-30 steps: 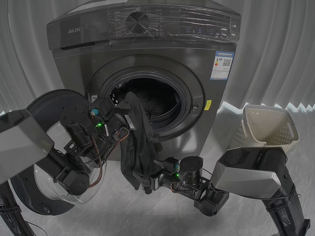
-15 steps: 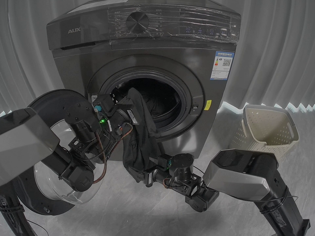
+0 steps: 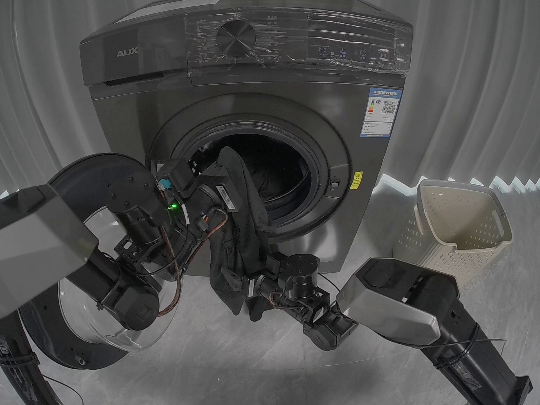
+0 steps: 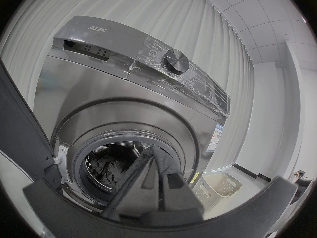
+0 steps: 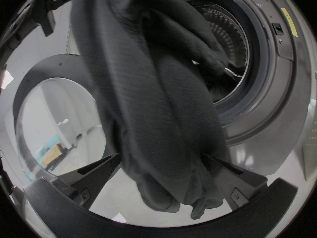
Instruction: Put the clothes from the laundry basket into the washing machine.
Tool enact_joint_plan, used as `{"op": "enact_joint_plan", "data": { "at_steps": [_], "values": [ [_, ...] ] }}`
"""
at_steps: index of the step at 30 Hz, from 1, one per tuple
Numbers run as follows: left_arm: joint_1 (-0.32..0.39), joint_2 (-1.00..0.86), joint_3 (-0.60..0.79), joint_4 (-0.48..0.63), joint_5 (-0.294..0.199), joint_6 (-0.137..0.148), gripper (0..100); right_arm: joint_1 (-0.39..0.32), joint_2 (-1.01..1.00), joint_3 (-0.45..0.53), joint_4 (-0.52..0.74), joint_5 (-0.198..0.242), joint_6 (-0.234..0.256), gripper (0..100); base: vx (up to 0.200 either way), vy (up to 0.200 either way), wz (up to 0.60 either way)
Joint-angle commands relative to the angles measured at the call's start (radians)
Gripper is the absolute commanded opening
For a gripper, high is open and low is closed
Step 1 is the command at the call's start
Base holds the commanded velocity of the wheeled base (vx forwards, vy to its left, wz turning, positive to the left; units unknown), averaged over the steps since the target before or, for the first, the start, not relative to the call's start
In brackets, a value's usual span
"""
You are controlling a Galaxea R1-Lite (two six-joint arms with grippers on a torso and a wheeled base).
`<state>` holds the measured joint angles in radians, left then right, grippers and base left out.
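A dark garment (image 3: 239, 237) hangs from my left gripper (image 3: 222, 167), which is shut on its top just in front of the washing machine's (image 3: 247, 85) open drum (image 3: 270, 170). In the left wrist view the cloth (image 4: 161, 157) drapes over the closed left gripper (image 4: 160, 179), and more dark clothes (image 4: 105, 167) lie inside the drum. My right gripper (image 3: 239, 288) is low at the garment's hanging end. Its fingers stand wide open on either side of the cloth (image 5: 158, 109), right gripper (image 5: 160, 157). The pale laundry basket (image 3: 455, 220) stands on the floor to the right and looks empty.
The round machine door (image 3: 84, 254) is swung open at the left, close beside my left arm. Grey floor stretches in front of the machine. White curtains hang behind. The basket (image 4: 219, 187) sits near the machine's right corner.
My right arm has moved left and upward, bringing its open gripper around the garment's lower end. The left gripper has shifted slightly toward the drum with the garment.
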<state>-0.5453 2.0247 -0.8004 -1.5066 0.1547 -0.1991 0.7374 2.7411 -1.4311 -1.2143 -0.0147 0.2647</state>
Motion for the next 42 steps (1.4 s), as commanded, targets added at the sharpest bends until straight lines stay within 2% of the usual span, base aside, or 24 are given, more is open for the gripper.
{"op": "enact_joint_plan", "data": {
  "at_steps": [1, 3, 4, 8, 10, 12, 15, 16, 17, 19, 21, 22, 25, 28, 33, 36, 41, 42],
  "values": [
    [-0.001, -0.004, 0.02, -0.014, 0.0, -0.008, 0, -0.021, 0.063, -0.104, 0.044, -0.045, -0.002, 100, 0.0, 0.0, 0.0],
    [0.001, -0.004, 0.023, -0.017, 0.002, -0.016, 0, -0.021, 0.065, -0.109, 0.051, -0.062, -0.002, 100, 0.0, 0.0, 0.0],
    [0.001, -0.004, 0.024, -0.017, 0.002, -0.017, 0, -0.021, 0.065, -0.114, 0.051, -0.064, -0.002, 0, 0.0, 0.0, 0.0],
    [0.008, -0.001, 0.041, -0.029, 0.005, -0.017, 0, -0.026, 0.065, -0.118, 0.042, -0.068, -0.013, 0, 0.0, 0.0, 0.0],
    [0.019, 0.003, 0.058, -0.037, 0.005, -0.016, 0, -0.03, 0.063, -0.1, 0.027, -0.07, -0.024, 0, 0.0, 0.0, 0.0],
    [0.044, 0.0, 0.078, -0.037, 0.003, -0.014, 0, -0.03, 0.039, -0.042, -0.021, -0.079, -0.032, 0, 0.0, 0.0, 0.0],
    [0.076, -0.003, 0.098, -0.037, 0.002, -0.011, 0, -0.03, -0.067, 0.104, -0.08, -0.08, -0.045, 0, 0.0, 0.0, 0.0],
    [0.076, -0.003, 0.098, -0.037, 0.002, -0.011, 0, -0.03, -0.067, 0.104, -0.08, -0.08, -0.045, 0, 0.0, 0.0, 0.0],
    [0.097, -0.011, 0.112, -0.038, -0.001, -0.009, 0, -0.032, -0.147, 0.239, -0.119, -0.073, -0.048, 0, 0.0, 0.0, 0.0],
    [0.113, -0.034, 0.135, -0.038, -0.007, -0.008, 0, -0.038, -0.222, 0.357, -0.162, -0.06, -0.055, 0, 0.0, 0.0, 0.0],
    [0.116, -0.063, 0.158, -0.037, -0.009, -0.008, 0, -0.055, -0.302, 0.494, -0.231, -0.027, -0.067, 0, 0.0, 0.0, 0.0],
    [0.116, -0.067, 0.161, -0.038, -0.009, -0.008, 0, -0.056, -0.314, 0.509, -0.24, -0.021, -0.068, 0, 0.0, 0.0, 0.0],
    [0.113, -0.121, 0.205, -0.035, -0.017, -0.006, 0, -0.092, -0.435, 0.676, -0.335, 0.033, -0.081, 0, 0.0, 0.0, 0.0],
    [0.105, -0.141, 0.234, -0.032, -0.043, -0.005, 0, -0.107, -0.518, 0.77, -0.344, 0.058, -0.084, 0, 0.0, 0.0, 0.0],
    [0.1, -0.149, 0.274, -0.038, -0.055, 0.03, 0, -0.093, -0.666, 0.928, -0.346, 0.102, -0.084, 0, 0.0, 0.0, 0.0],
    [0.099, -0.153, 0.282, -0.038, -0.055, 0.032, 0, -0.07, -0.735, 0.974, -0.346, 0.111, -0.084, 0, 0.0, 0.0, 0.0],
    [0.091, -0.17, 0.282, -0.038, -0.058, 0.03, 0, -0.046, -0.804, 0.989, -0.347, 0.093, -0.081, 0, 0.0, 0.0, 0.0],
    [0.091, -0.173, 0.279, -0.038, -0.058, 0.03, 0, -0.036, -0.821, 0.983, -0.346, 0.084, -0.065, 0, 0.0, 0.0, 0.0]
  ]
}}
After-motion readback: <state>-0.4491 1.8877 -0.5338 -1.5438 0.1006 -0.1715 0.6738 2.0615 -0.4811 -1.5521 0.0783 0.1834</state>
